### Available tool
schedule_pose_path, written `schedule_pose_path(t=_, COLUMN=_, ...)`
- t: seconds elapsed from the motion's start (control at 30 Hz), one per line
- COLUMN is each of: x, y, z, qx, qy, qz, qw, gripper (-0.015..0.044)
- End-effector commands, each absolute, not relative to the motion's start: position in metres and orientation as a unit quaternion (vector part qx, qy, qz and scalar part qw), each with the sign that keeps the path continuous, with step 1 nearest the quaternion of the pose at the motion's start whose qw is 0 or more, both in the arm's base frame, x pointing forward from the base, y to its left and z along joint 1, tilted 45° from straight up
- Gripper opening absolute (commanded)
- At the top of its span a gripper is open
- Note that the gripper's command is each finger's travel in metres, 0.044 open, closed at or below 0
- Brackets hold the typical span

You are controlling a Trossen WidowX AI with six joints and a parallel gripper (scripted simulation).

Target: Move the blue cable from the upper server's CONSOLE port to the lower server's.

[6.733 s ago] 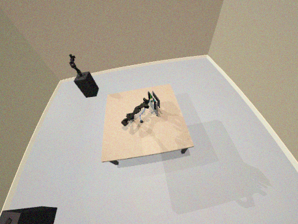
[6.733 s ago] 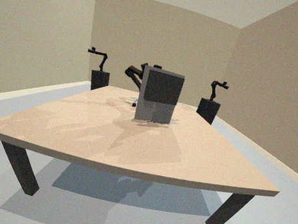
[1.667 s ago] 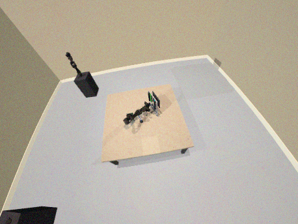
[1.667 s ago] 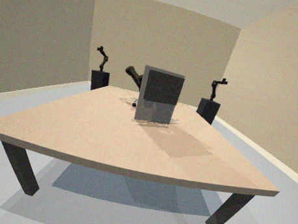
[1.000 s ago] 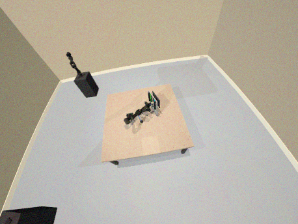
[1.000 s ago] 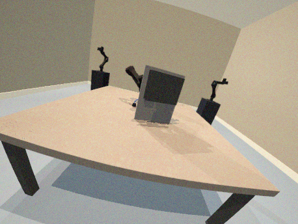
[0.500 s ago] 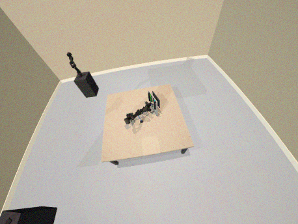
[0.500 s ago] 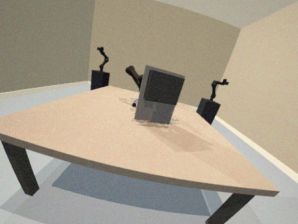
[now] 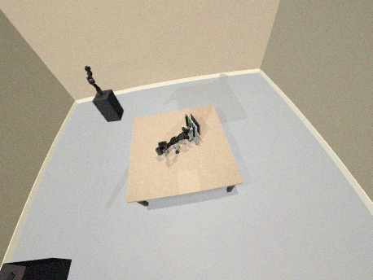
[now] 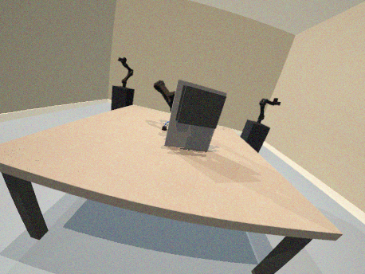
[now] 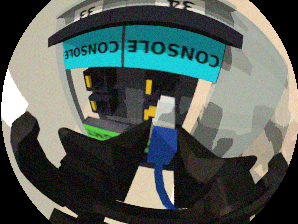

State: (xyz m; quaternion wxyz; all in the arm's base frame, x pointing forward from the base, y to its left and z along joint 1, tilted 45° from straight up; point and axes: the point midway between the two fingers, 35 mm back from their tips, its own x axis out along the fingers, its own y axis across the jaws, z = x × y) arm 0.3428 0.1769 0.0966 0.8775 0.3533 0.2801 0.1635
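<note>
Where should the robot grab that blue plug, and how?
By the sides of its blue body, the hand coming from the cable end. The clear tip points towards the ports, so it should probably stay uncovered; the cable trails opposite.

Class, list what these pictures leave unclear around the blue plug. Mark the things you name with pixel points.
- Wrist: whether the clear tip of the blue plug [image 11: 164,132] has entered a port; the tip itself covers the spot.
- Exterior: the ports; the panel [image 10: 201,107] hides them.
- Top: the cable's route; too small.
- Wrist: the green label's full text; fingers cover it.
</note>
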Motion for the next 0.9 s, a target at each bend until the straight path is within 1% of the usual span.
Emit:
schedule_pose_path(t=0.0, x=0.3428, y=0.1782, z=0.0987, qx=0.352, qy=0.279, qz=0.169, qw=0.877, gripper=0.0)
schedule_pose_path(t=0.87, x=0.3438, y=0.1765, z=0.1007, qx=0.352, qy=0.279, qz=0.169, qw=0.877, gripper=0.0)
